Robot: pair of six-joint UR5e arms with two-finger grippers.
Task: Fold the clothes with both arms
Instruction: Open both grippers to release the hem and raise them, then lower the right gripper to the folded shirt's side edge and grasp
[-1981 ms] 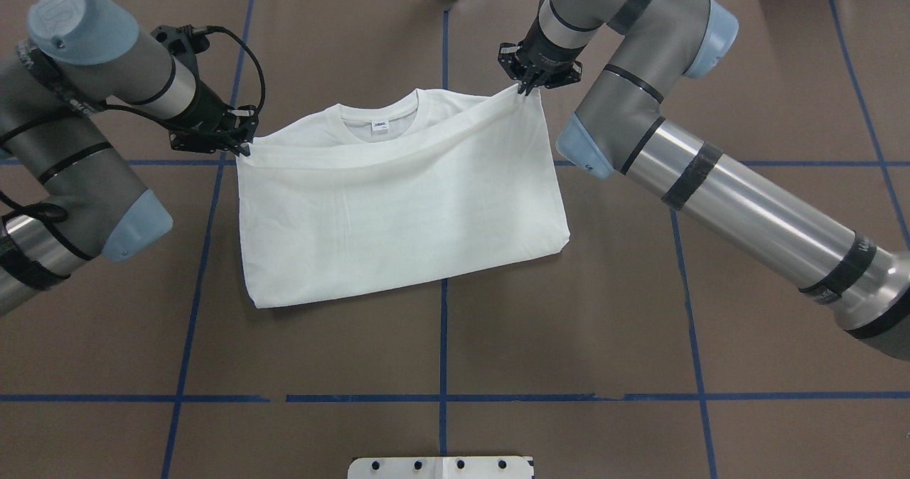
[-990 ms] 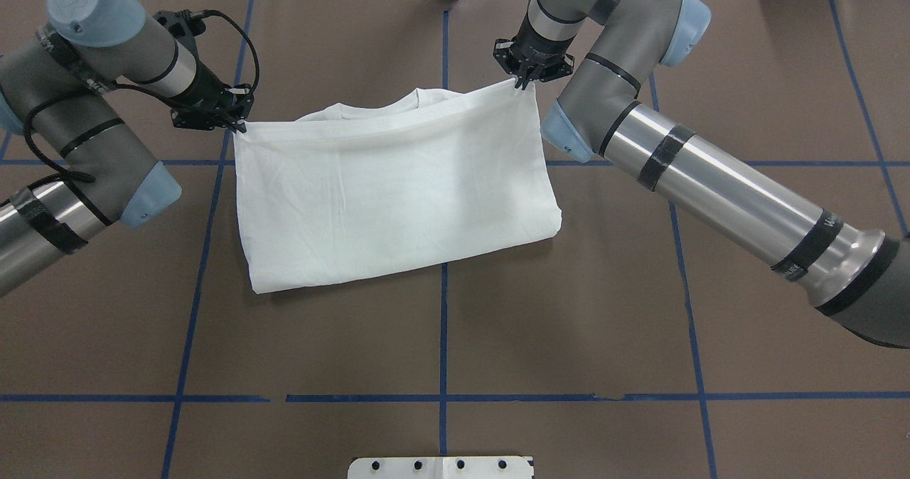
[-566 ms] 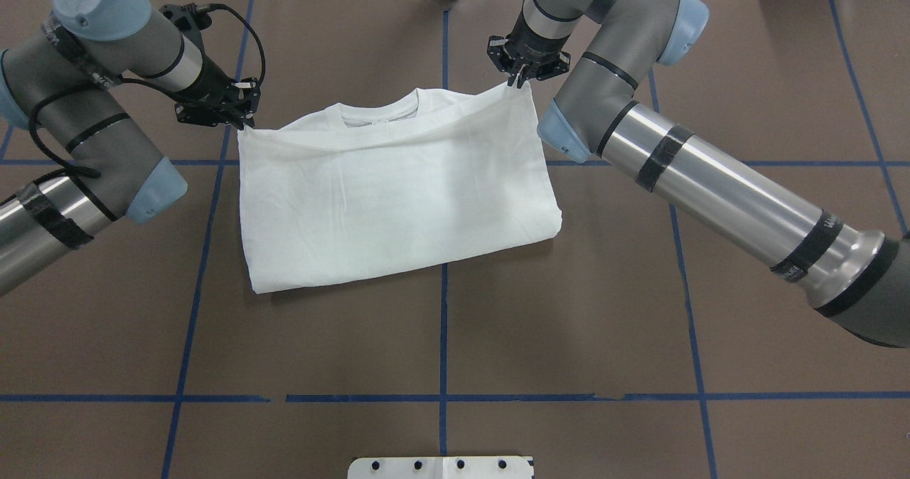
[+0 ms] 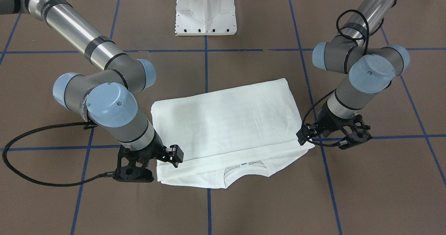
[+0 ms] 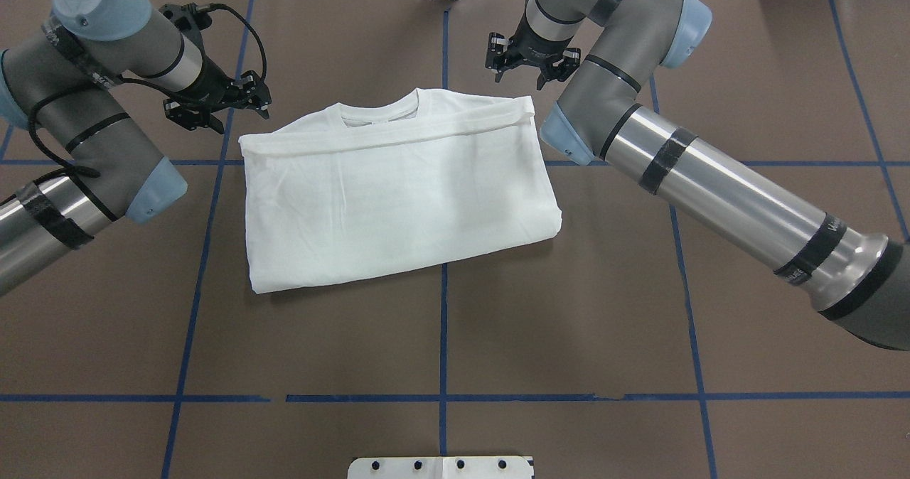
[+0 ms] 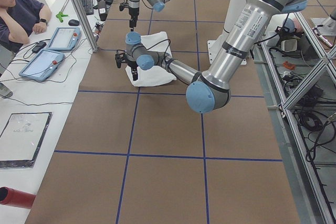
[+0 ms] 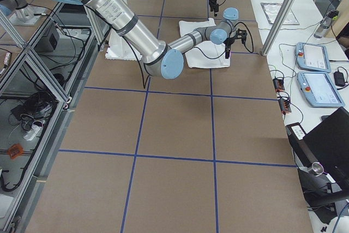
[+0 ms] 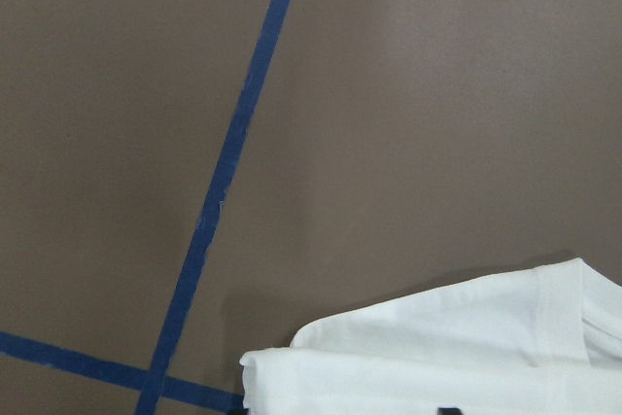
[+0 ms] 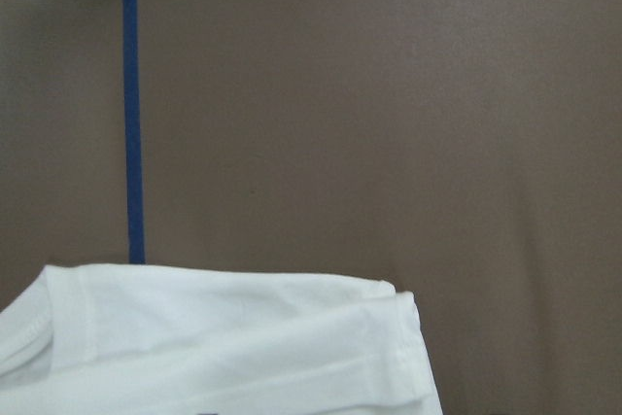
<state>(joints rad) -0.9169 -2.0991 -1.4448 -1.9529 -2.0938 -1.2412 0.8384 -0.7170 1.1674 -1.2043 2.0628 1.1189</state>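
Since the shirt [image 5: 398,202] lies folded in half toward the table's [image 5: 569,323] far edge, with the left gripper [image 5: 238,113] and right gripper [image 5: 519,74] wide and empty beside its corners, further folding likely remains.

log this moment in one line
white long-sleeved T-shirt: folded on brown table | silver-grey left arm: jaws open, empty | silver-grey right arm: jaws open, empty

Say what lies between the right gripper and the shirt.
Overhead, only bare brown table cover shows between right gripper and shirt; front-facing, the gripper overlaps the shirt's edge.
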